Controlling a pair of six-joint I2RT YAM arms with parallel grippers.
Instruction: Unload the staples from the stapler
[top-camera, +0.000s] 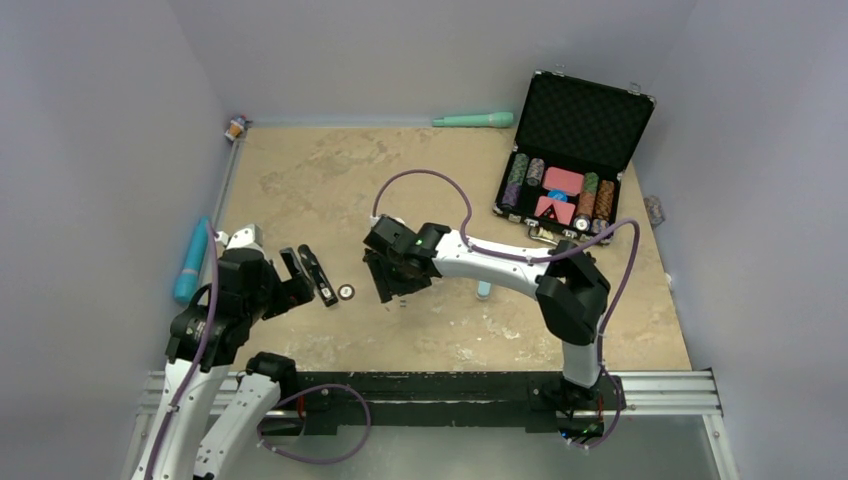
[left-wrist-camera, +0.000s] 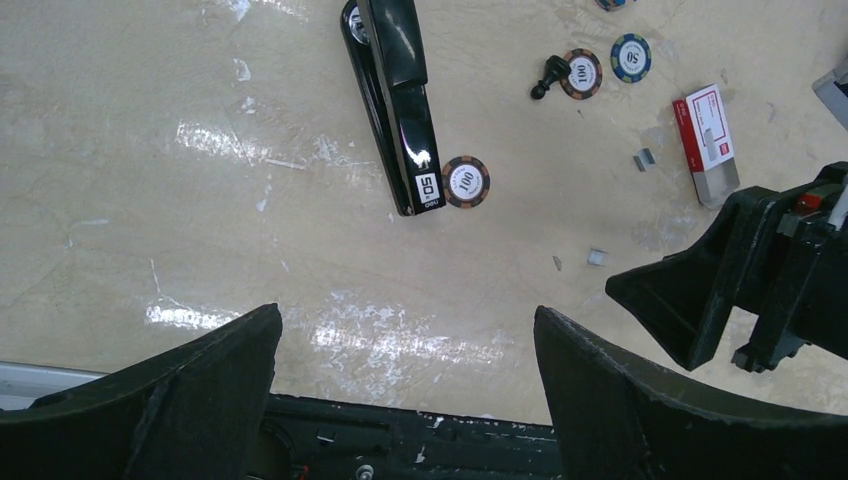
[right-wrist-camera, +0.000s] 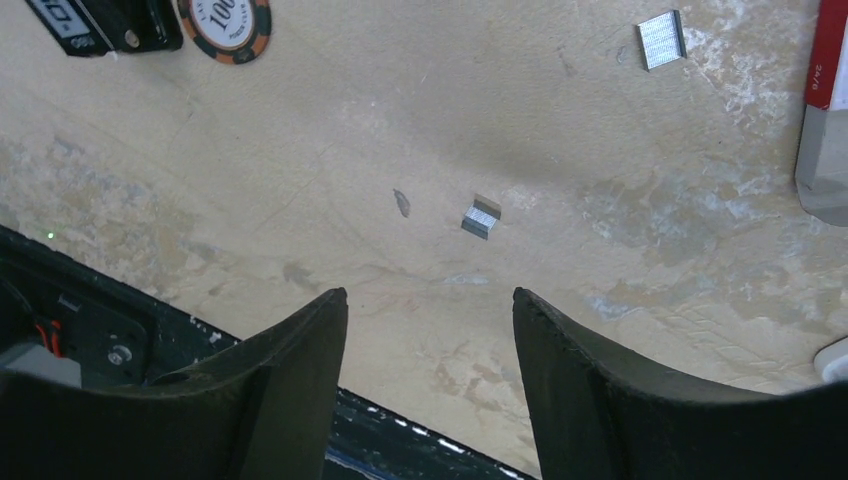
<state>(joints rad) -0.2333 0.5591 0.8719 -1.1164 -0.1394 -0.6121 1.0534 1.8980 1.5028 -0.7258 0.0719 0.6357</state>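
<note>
Grey walls are standing around a tan table (top-camera: 300, 170), and you are working on its near half. The stapler (left-wrist-camera: 398, 110) is lying flat on the table, out in front of the left gripper (left-wrist-camera: 405, 385). A poker chip (left-wrist-camera: 466, 181) is sitting just beside its near tip. Nothing is holding the stapler. I cannot tell whether its top arm is fully shut.

The staples (right-wrist-camera: 481, 217) are lying on the bare table as a tiny silver piece, right in front of the right gripper (right-wrist-camera: 430, 375). Another small silver piece (right-wrist-camera: 661, 40) is lying further off, near a red-and-white box (right-wrist-camera: 825, 110).

Your left gripper is gaping wide and holding nothing. Your right gripper is spread apart too, not so wide, and is also holding nothing. It is hanging low over the table.

I am guessing some staples are already out, since bits are lying loose. So you are likely finishing or checking the unloading step. I cannot see inside the stapler, so more may be hiding there.

For the next move, you are going to need the right gripper reaching down to the tiny silver piece. Go slowly near the chip, because a bump could send the slim stapler sliding. To pick up the tiny piece, you are going to need a narrow, careful pinch.
</note>
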